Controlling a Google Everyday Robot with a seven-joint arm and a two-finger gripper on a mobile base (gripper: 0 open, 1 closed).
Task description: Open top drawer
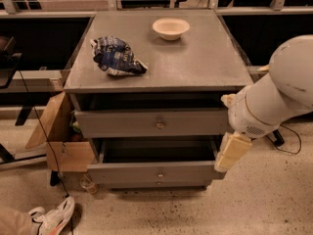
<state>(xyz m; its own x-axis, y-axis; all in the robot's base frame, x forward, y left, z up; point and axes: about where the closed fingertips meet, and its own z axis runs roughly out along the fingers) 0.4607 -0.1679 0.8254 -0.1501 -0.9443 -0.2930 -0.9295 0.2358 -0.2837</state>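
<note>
We log the gripper (233,152) low beside the right front corner of the cabinet (205,62), its state we cannot tell, with the top drawer (122,124) to its left, front running crosswise, knob (160,125) well leftward, slightly higher.

Our one arm (286,80) comes into view from the right edge as a thick white rounded link, slanting down and to the left. It narrows to a white wrist (248,115) with a small grille on its underside and a pale nub on its upper left side. Our gripper (231,152), cream-coloured, slants down and to the left from the wrist, pointing at the floor, low in the right half of the view.
</note>
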